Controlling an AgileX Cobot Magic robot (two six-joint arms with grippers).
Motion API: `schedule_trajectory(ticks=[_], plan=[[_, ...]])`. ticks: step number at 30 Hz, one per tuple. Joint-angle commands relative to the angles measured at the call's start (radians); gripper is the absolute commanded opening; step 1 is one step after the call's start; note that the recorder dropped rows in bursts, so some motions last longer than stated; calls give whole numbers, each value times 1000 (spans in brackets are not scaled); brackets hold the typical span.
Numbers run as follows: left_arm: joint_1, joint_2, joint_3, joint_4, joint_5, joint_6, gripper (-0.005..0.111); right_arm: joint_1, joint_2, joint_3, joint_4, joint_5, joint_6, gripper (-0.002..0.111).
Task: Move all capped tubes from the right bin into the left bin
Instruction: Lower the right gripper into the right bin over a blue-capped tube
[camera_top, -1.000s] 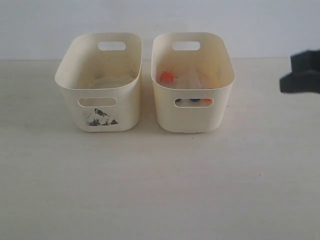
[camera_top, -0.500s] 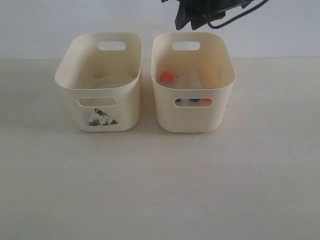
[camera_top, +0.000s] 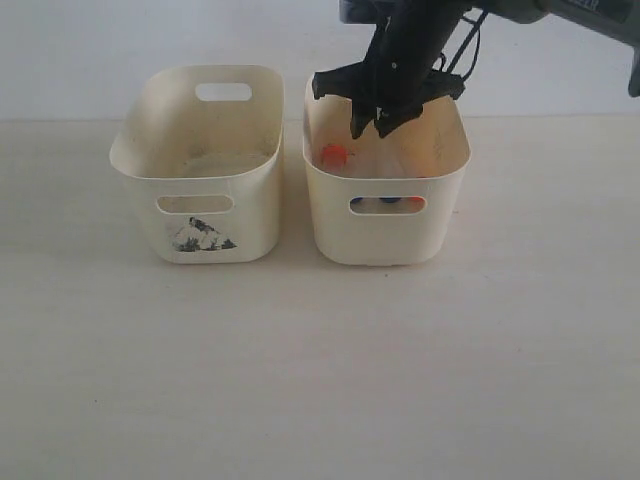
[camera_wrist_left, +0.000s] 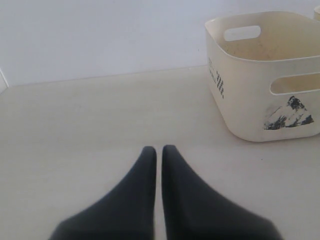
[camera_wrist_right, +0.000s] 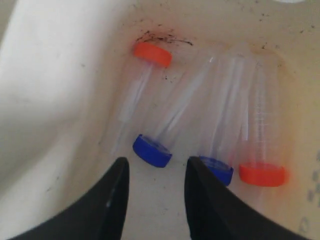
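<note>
Several capped tubes lie on the floor of the right bin (camera_top: 385, 238): clear tubes with an orange cap (camera_wrist_right: 152, 53), a blue cap (camera_wrist_right: 152, 150), a second blue cap (camera_wrist_right: 217, 169) and a second orange cap (camera_wrist_right: 262, 174). From outside, one orange cap (camera_top: 333, 155) shows over the rim. My right gripper (camera_top: 368, 128) hangs inside this bin, open and empty (camera_wrist_right: 156, 162), its tips still well above the caps. The left bin (camera_top: 200, 165), with a dark smudge on its front, holds no tubes. My left gripper (camera_wrist_left: 159, 148) is shut and empty above the table, off to the side of the left bin (camera_wrist_left: 250, 57).
The two bins stand side by side with a narrow gap between them. The right arm (camera_top: 430, 40) reaches down from the top right over the right bin's far rim. The pale table (camera_top: 320, 370) stretches in front of both bins.
My right arm has come in from the right edge, passed above the right bin, and lowered its gripper into it. The bins and tubes have not moved.
</note>
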Motion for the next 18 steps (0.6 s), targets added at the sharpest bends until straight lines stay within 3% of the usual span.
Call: schedule_trajectory(ticks=[1, 3, 7, 18], plan=[[1, -2, -4, -7, -15, -12, 4, 2, 17, -9, -17, -50, 6, 37], [1, -2, -4, -7, -15, -12, 4, 0, 19, -9, -30, -73, 15, 39], [1, -2, -4, -7, -15, -12, 4, 0, 21, -9, -69, -97, 36, 57], [1, -2, -4, -7, -15, -12, 4, 0, 99, -9, -117, -77, 102, 58]])
